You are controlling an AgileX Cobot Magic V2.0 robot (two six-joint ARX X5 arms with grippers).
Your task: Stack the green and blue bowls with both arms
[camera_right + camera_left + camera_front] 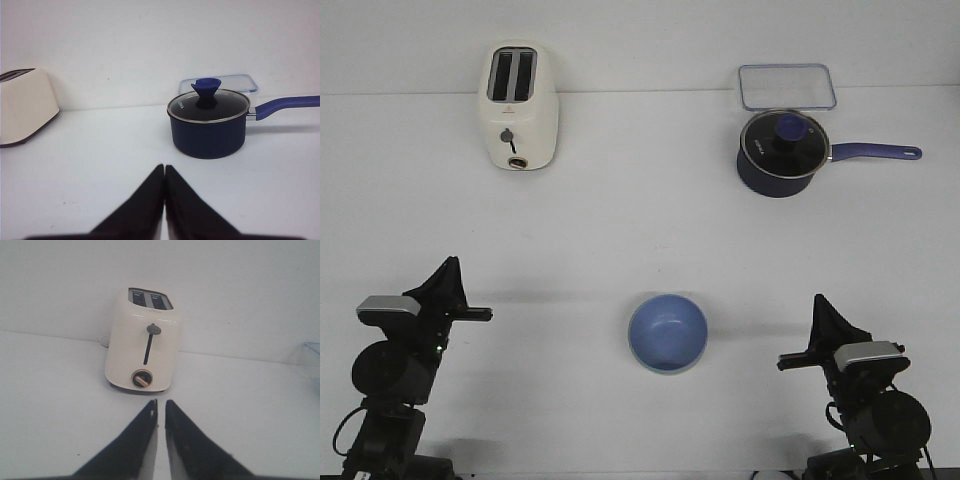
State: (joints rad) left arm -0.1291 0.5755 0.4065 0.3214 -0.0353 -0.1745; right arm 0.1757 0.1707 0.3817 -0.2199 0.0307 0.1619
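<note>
Two tools are shown parked above the near corners of the counter [620, 230]. The left tool [161, 412] is seen with its fingers drawn almost together, a thin slit left between them; the right tool [164, 172] is seen fully closed, and nothing is held by either.

Between them, near the front edge, the blue bowl [667, 333] is set upright and well apart from both. No greenish rim is glimpsed beneath it, so the green bowl may not be nested under it, though this cannot be told for certain.

Beyond are placed a toaster [520, 108], a saucepan [782, 152] and a clear container [786, 86].

If stacking remains, the fingers should be opened wide before the rim is approached, and the bowl lowered level.
</note>
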